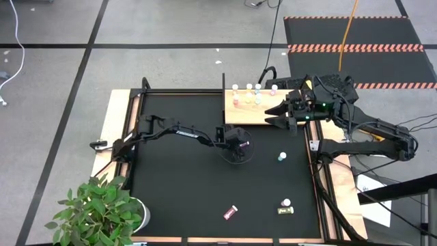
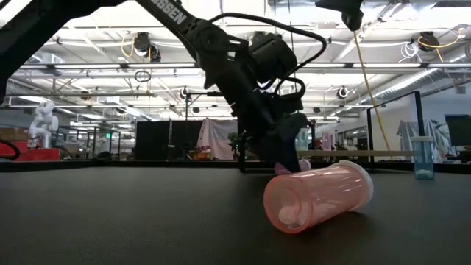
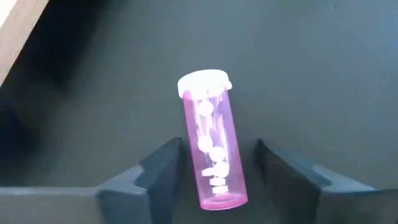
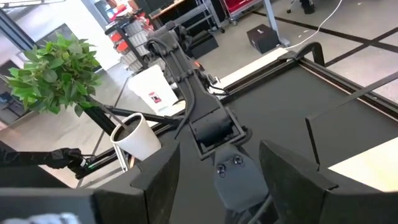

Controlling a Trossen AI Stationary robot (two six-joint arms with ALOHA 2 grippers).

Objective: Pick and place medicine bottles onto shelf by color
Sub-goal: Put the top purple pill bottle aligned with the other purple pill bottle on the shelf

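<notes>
A pink bottle (image 3: 213,171) with a white cap lies on its side on the black mat. My left gripper (image 3: 219,146) is open and low over it at mid-mat (image 1: 237,145), one finger on either side, the cap pointing away. I see no touch. My right gripper (image 1: 272,115) is open and empty over the right end of the wooden shelf (image 1: 249,116). Several bottles (image 1: 249,89) stand upright along the shelf's far part. On the mat are a teal bottle (image 1: 282,156) standing upright, a red-pink one (image 1: 231,212) on its side and a yellow-green one (image 1: 285,207).
The red-pink bottle (image 2: 316,195) lies close in the low view, in front of my left arm (image 2: 257,81). A potted plant (image 1: 102,212) stands at the table's near left corner. The mat's wooden frame (image 1: 116,130) edges the work area.
</notes>
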